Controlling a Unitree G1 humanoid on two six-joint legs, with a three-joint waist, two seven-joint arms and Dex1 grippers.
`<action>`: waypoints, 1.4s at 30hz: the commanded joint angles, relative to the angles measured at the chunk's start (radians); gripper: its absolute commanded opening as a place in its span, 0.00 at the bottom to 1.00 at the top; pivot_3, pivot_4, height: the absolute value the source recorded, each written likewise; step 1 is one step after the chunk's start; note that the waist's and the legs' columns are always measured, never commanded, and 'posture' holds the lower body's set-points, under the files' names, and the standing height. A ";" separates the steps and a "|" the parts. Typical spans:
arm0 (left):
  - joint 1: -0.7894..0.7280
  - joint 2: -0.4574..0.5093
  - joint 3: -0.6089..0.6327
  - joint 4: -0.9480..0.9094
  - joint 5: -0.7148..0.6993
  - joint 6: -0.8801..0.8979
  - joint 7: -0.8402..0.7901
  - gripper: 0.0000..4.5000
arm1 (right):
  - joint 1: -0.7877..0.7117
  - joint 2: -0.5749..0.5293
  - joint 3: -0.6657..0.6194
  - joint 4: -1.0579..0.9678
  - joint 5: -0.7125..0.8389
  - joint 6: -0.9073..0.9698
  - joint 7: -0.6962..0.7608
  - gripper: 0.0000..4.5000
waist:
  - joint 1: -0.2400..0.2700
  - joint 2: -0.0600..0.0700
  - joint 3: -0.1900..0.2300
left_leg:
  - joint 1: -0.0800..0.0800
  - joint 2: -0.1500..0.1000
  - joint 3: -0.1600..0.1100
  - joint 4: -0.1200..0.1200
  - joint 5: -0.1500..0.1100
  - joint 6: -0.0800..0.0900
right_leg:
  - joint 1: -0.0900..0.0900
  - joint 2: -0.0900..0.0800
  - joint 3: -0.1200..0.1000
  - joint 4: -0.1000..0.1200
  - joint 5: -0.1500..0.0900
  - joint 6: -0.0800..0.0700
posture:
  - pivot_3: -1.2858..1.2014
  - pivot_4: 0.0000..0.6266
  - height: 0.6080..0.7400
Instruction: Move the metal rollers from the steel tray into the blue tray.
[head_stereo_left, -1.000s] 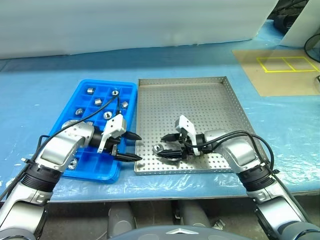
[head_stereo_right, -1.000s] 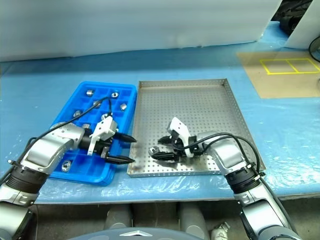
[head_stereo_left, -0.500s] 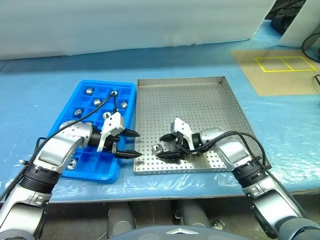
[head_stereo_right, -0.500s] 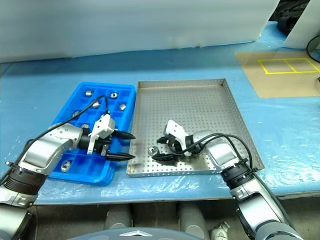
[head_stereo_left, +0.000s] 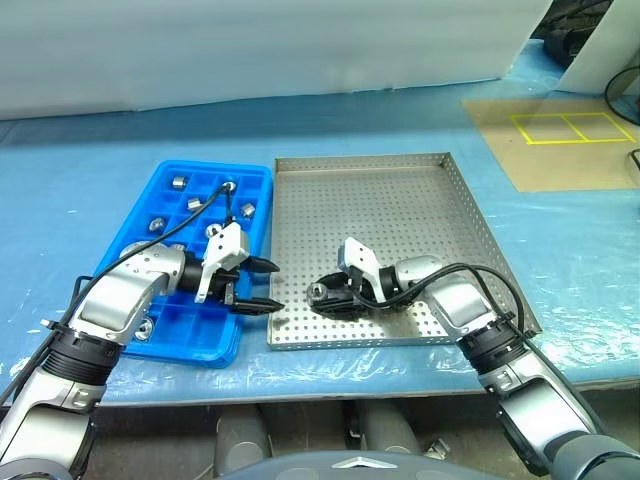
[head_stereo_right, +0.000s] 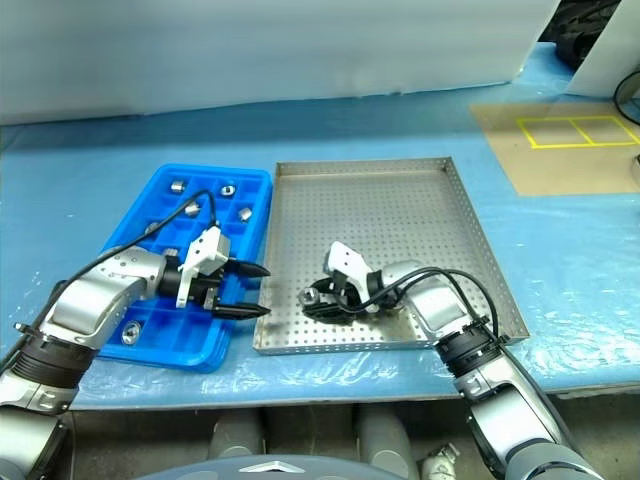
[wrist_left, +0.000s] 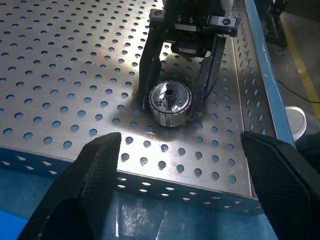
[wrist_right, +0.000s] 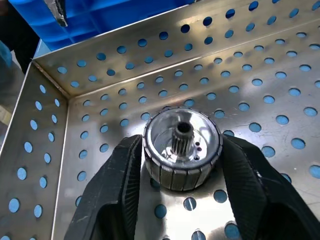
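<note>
Since a second ago my right gripper (wrist_right: 181, 165) has been closing on one roller (wrist_right: 181, 148) near the steel tray's (head_stereo_left: 400, 200) front-left corner; left gripper (head_stereo_left: 262, 285) hovers open beside blue tray (head_stereo_left: 170, 325).

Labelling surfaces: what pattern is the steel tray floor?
Regular round perforations across the grey steel tray; clearest in the left wrist view.

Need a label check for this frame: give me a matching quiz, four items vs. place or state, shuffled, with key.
Items:
1. right gripper
2. left gripper
3. steel tray
4. blue tray

States:
A. blue grid compartments, several with rollers in them
B. fingers on both sides of a roller
C. open, holding nothing, between the two trays
D. perforated floor, one roller on it

Pairs: 1-B, 2-C, 3-D, 4-A
</note>
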 joint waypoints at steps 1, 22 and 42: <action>-0.017 0.005 0.030 -0.006 -0.007 -0.013 -0.002 0.90 | -0.008 -0.003 -0.008 0.008 0.001 0.003 0.010 0.44 | 0.001 0.000 0.000 | 0.000 0.000 0.000 0.000 0.000 0.000 | 0.000 0.000 0.000 0.000 0.000 0.000 | 0.47 0.24 1.00; 0.013 0.164 0.214 0.008 -0.045 0.017 -0.028 0.90 | -0.170 -0.014 -0.078 -0.098 0.078 0.041 0.084 0.36 | 0.000 0.000 0.000 | -0.002 0.000 0.000 -0.001 0.000 0.000 | -0.002 0.000 -0.001 -0.001 0.000 0.000 | 0.50 0.24 1.00; 0.589 0.236 0.761 -0.428 -0.216 0.213 0.109 0.90 | -0.416 0.348 0.055 0.310 0.041 -0.088 0.264 0.36 | 0.111 -0.001 0.001 | -0.016 0.005 -0.006 -0.004 -0.001 0.002 | -0.006 -0.002 -0.018 -0.007 -0.003 -0.004 | 0.68 0.24 1.00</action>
